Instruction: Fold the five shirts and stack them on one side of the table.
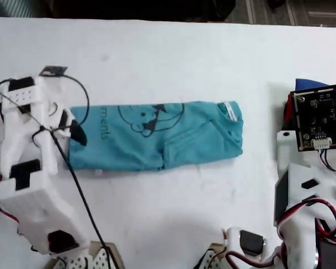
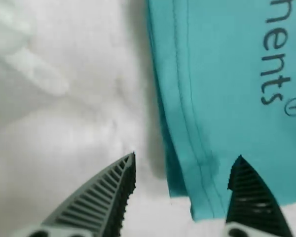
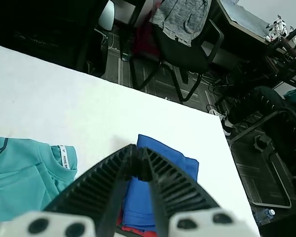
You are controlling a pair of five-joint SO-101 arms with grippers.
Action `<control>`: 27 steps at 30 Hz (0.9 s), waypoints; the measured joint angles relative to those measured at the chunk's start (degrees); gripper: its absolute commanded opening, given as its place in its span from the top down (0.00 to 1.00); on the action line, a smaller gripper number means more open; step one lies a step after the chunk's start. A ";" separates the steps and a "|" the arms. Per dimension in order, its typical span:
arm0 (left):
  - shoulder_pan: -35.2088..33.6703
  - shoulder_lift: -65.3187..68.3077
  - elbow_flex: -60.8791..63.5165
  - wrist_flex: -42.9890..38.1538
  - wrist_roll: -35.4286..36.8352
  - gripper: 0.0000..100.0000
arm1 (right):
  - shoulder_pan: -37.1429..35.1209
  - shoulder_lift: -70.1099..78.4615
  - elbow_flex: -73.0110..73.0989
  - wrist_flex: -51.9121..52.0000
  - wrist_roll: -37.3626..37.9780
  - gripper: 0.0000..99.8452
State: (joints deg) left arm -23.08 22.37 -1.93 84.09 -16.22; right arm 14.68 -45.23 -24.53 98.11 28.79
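Observation:
A teal shirt [image 1: 157,134] lies folded into a long strip across the middle of the white table [image 1: 168,50], collar toward the right. My left gripper [image 1: 71,128] is at the strip's left hem end. In the left wrist view it [image 2: 185,173] is open, one finger [image 2: 121,185] over bare table and the other [image 2: 246,187] over the teal shirt [image 2: 222,74], straddling the hem corner. My right gripper [image 3: 138,150] is shut and empty, held above a folded blue shirt [image 3: 165,182] that lies on a red one [image 3: 126,219].
The right arm [image 1: 311,185] and its wrist board [image 1: 319,115] cover most of the stack; a blue corner [image 1: 307,84] sticks out. The table's far edge [image 3: 103,81] borders chairs and floor. A black cable [image 1: 81,196] trails from the left arm.

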 measured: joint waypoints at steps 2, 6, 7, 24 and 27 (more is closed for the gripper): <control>0.26 1.76 0.00 -1.49 0.00 0.69 | 0.00 0.00 0.00 0.00 0.00 0.98; 0.70 4.66 0.00 -4.66 0.62 0.77 | 0.00 0.00 0.00 0.00 0.00 0.98; 0.70 5.36 0.00 -5.54 0.97 0.79 | 0.00 0.00 0.00 0.00 0.00 0.98; 3.52 6.24 -0.35 -8.70 1.49 0.98 | 0.00 0.00 0.00 0.00 0.00 0.98; 0.97 6.15 -3.69 -5.36 1.49 0.98 | 0.00 0.00 0.00 0.00 0.00 0.98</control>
State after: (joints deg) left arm -22.11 28.53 -5.63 78.73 -14.73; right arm 14.68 -45.23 -24.53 98.11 28.79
